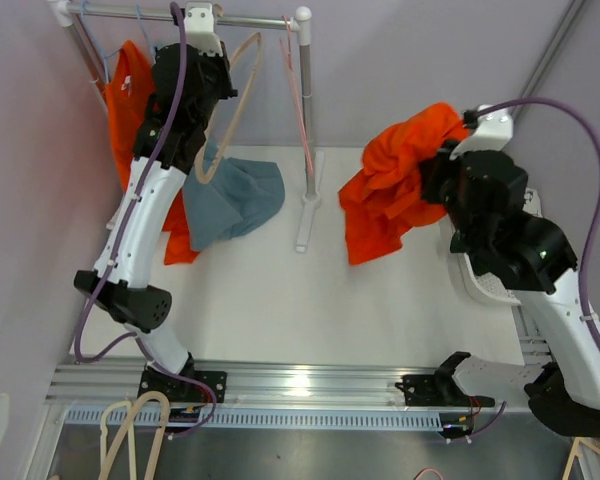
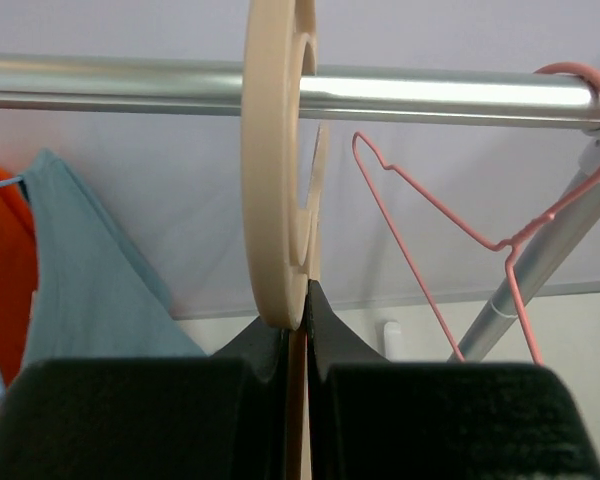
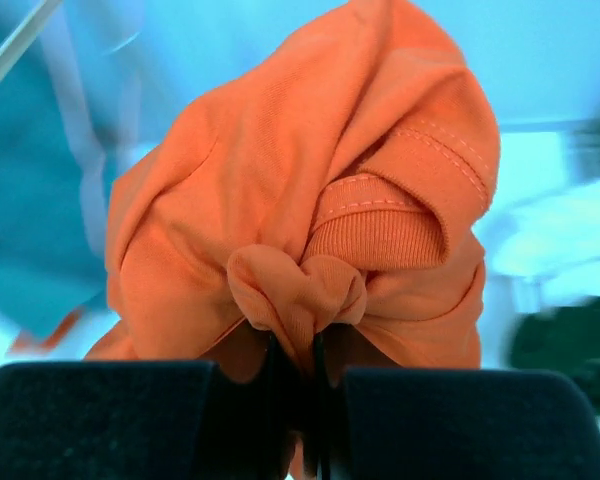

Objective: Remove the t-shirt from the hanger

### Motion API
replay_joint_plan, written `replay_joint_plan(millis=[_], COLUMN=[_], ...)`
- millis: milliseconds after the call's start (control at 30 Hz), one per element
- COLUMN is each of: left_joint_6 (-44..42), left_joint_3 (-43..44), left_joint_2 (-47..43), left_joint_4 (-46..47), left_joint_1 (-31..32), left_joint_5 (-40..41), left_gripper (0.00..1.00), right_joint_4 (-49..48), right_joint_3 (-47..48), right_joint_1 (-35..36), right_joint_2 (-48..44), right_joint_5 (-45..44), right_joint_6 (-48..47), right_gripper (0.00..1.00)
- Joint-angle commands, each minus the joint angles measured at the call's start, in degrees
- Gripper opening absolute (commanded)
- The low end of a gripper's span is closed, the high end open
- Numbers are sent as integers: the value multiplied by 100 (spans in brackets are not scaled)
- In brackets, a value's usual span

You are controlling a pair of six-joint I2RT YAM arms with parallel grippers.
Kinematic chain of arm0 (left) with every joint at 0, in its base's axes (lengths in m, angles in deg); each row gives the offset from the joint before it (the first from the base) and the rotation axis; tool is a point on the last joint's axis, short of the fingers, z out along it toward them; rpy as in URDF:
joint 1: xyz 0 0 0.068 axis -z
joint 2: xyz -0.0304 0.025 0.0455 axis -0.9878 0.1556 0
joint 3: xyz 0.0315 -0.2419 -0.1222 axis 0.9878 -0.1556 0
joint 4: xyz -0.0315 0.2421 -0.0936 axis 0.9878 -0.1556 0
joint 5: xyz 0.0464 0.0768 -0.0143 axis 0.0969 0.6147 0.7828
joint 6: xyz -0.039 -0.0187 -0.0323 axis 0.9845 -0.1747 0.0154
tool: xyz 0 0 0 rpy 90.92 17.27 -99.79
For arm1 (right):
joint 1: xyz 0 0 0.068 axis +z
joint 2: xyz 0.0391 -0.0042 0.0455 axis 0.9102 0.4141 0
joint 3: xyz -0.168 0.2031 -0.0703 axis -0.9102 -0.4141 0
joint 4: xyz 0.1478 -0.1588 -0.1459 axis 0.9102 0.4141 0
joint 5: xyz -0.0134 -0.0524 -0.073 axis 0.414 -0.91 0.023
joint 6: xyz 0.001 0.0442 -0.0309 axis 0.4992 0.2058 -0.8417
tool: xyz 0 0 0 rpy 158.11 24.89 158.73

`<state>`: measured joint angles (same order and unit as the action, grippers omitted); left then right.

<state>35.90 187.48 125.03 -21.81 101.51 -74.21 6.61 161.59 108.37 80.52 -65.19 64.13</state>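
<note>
Jaws of left gripper (image 2: pixel 298 335) closed on beige hanger (image 2: pixel 275 200) at the rail (image 2: pixel 430 95), 11 o'clock in the top view; right gripper (image 3: pixel 298 352) clamped on bunched orange t-shirt (image 3: pixel 310 180), 2 o'clock.

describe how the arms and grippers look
Both match: the left arm and right arm have white link shells with black joint housings, and a purple cable loops along each. The fingers are black, blocky and matte. No markings show.

Bright, even light — blurred right-wrist background
</note>
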Motion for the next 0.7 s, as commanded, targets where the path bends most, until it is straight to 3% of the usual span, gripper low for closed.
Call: replay_joint_plan(millis=[0, 133, 267, 500, 667], left_joint_6=[19, 177, 239, 327, 371], left_joint_3=[431, 573, 353, 599, 914], left_joint_2=[204, 450, 398, 652, 933], left_joint_4=[287, 269, 585, 735, 771], left_joint_1=[-174, -306, -351, -351, -342], left_joint_5=[-549, -725, -787, -963, -1041], left_gripper=[1, 1, 1, 1, 1], right_joint_4=[-188, 117, 224, 30, -399], right_joint_3=[636, 1876, 2414, 1862, 272], right_joint_1=[-920, -2379, -3191, -4456, -5643], right_joint_2=[215, 759, 1112, 1367, 1358], right_joint_5=[-893, -798, -773, -808, 651], right_joint_6=[-620, -929, -745, -156, 494], right_gripper=[0, 0, 0, 0, 0])
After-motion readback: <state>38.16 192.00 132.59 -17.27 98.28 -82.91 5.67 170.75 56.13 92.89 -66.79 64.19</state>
